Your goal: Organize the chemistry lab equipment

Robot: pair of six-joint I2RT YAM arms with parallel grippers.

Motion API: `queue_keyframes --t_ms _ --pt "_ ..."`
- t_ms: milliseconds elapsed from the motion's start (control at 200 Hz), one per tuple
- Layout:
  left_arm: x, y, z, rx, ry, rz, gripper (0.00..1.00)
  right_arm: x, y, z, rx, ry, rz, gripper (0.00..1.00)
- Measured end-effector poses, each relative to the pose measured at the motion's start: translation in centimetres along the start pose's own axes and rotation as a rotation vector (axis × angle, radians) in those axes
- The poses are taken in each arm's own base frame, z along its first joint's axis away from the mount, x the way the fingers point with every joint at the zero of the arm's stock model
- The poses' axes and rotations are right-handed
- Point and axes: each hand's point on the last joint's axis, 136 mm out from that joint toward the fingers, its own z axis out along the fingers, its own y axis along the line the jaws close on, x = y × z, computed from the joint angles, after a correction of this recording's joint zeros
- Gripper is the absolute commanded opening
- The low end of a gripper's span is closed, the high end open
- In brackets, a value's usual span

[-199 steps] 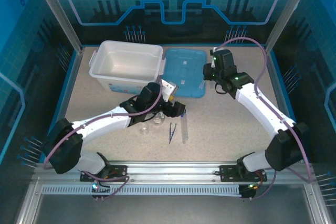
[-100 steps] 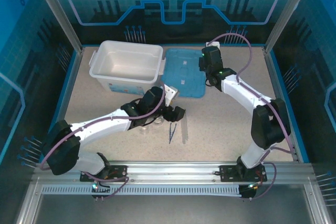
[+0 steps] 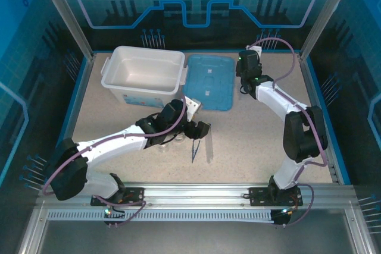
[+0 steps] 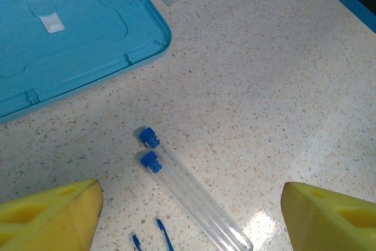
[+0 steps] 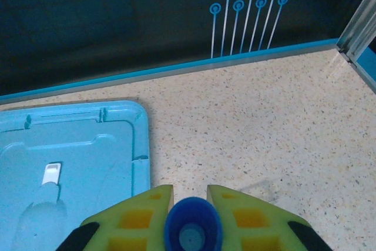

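Observation:
Two clear tubes (image 4: 194,198) with blue caps (image 4: 151,161) lie side by side on the speckled table. The dark-blue tweezers (image 4: 164,236) lie just left of them. My left gripper (image 4: 191,195) hovers open above the tubes, and its yellow fingers (image 4: 47,216) straddle them without touching. From above, the tubes (image 3: 209,147) and tweezers (image 3: 194,150) lie just in front of the left gripper (image 3: 197,128). Small clear glassware (image 3: 169,143) sits half under the left arm. My right gripper (image 5: 189,191) is shut on a blue-capped tube (image 5: 192,227) seen end-on, right of the lid's (image 5: 64,163) far corner.
The big white tub (image 3: 143,74) stands at the back left. The flat light-blue lid (image 3: 208,81) lies beside it on the right. A blue rim (image 5: 235,57) and a dark back wall close off the table just beyond the right gripper (image 3: 249,62).
The right arm has folded in from the right edge, with its gripper still near the lid's far right corner. The left gripper has barely shifted over the tubes.

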Motion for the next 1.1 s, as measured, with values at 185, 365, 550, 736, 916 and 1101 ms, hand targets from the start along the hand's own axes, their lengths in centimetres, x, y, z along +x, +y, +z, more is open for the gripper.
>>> queue_keyframes --t_ms 185,365,550,736,916,1101 --pt "0.2 0.0 0.0 -0.001 0.005 0.0 0.8 1.0 -0.1 0.9 -0.001 0.03 0.011 0.13" --pt "0.5 0.3 0.1 -0.01 0.01 -0.001 0.8 1.7 0.1 1.3 -0.008 0.045 0.014 0.13" --pt "0.9 0.5 0.2 -0.017 0.017 -0.001 0.8 2.0 0.4 2.0 -0.005 0.051 0.012 0.13" --pt "1.1 0.6 0.2 -0.024 0.019 -0.001 0.81 1.9 0.6 2.5 -0.005 0.05 0.013 0.13" --pt "1.1 0.7 0.2 -0.027 0.018 -0.001 0.8 2.5 0.5 3.0 0.002 0.065 0.007 0.13" --pt "1.1 0.7 0.3 -0.028 0.02 -0.001 0.8 2.6 0.5 3.0 0.0 0.069 0.006 0.19"
